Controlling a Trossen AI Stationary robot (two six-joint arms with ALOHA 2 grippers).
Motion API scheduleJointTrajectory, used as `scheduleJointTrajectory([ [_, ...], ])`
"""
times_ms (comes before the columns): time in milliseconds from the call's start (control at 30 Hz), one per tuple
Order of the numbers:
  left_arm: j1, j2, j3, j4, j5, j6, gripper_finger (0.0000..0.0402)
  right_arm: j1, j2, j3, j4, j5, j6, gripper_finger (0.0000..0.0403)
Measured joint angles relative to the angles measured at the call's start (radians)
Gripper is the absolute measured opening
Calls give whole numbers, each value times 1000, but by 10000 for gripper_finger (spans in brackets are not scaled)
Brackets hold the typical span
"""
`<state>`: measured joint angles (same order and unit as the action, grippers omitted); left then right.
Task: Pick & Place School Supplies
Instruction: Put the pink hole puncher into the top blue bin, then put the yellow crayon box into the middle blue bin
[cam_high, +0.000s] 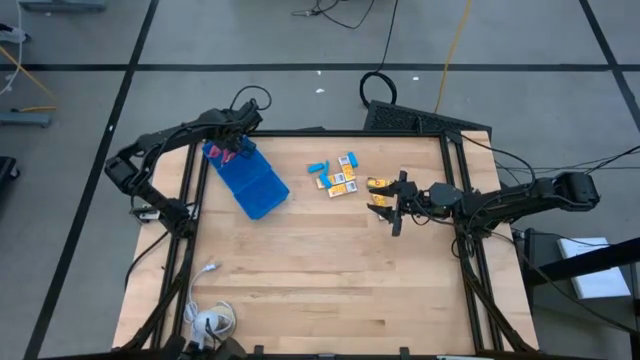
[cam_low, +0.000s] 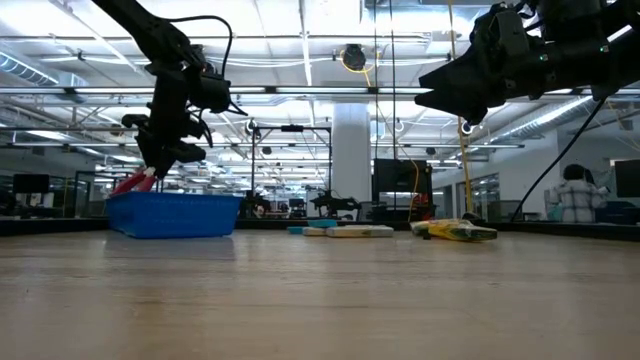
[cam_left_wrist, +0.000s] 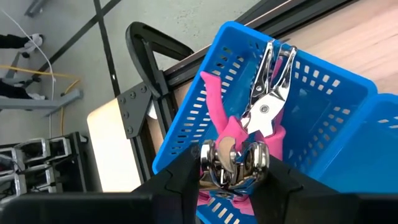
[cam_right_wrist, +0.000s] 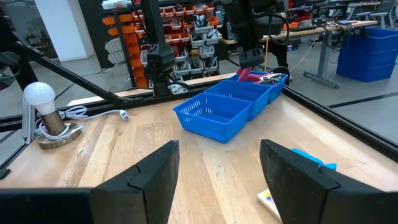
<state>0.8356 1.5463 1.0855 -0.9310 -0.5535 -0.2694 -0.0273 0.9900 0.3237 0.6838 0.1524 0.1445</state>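
Pink-handled punch tool (cam_left_wrist: 264, 112) is clamped by its metal head between the fingers of the left gripper (cam_left_wrist: 233, 167), hanging over the far end compartment of the blue tray (cam_high: 250, 180) with its pink handles pointing into the basket. Yellow-orange blocks (cam_high: 340, 180) and light-blue pieces (cam_high: 318, 166) lie on the table (cam_high: 320, 290) beside the tray. Right gripper (cam_high: 392, 203) hovers with fingers spread above the yellow item (cam_high: 376, 184), holding nothing

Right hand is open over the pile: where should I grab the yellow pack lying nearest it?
Judging from the high view, take the yellow pack across its short sides, coming straight down. It lies flat on the table, so only its edges offer grip. The right hand hangs open just beside it.
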Motion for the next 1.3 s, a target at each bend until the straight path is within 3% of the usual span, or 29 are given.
scheduleJointTrajectory([
  [433,0,0,0,-3,2,-59,113,0,0,0,2,0,0,215],
  [733,0,1,0,-6,56,10,119,0,0,0,8,0,1,215],
  [1100,0,-1,0,-8,15,81,239,0,0,0,8,-1,1,215],
  [1300,-8,-56,0,-15,-23,104,277,0,0,0,8,-1,0,215],
])
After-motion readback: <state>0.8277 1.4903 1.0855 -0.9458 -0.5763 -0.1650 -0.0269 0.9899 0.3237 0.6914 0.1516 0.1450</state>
